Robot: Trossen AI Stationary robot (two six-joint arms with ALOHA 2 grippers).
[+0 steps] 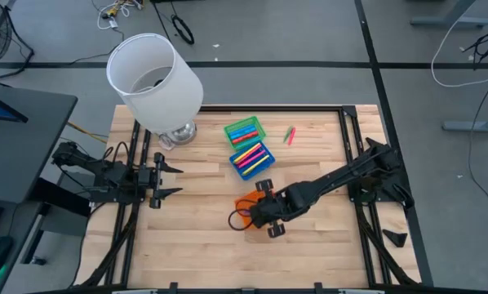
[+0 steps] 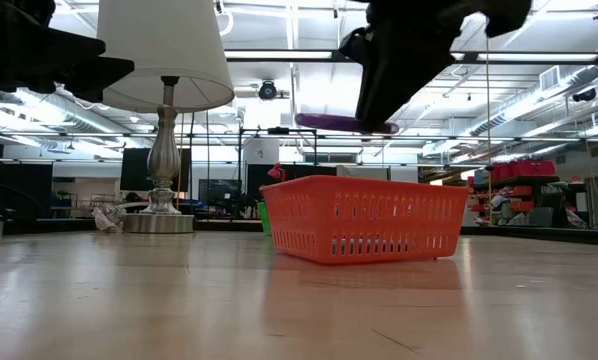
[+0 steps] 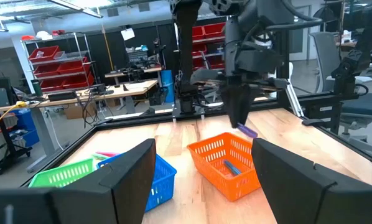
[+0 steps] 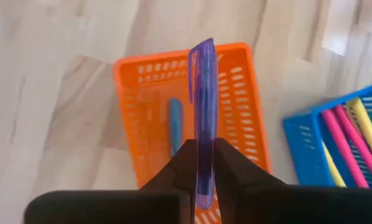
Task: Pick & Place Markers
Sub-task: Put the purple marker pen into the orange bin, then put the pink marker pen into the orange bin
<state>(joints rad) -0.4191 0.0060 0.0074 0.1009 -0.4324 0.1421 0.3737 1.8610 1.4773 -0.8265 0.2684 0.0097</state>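
The right end effector (image 4: 201,168) grips a purple marker (image 4: 203,118) above the orange tray (image 4: 248,93), which holds one blue marker (image 4: 175,127). Two loose markers (image 1: 290,135) remain at two o'clock on the surface (image 1: 195,245). The left end effector (image 1: 166,180) waits open.

One camera looks straight down over the whole surface (image 1: 195,204), one sits level at its edge, and each wrist camera looks past its own hand; all share the orange tray (image 2: 367,217).
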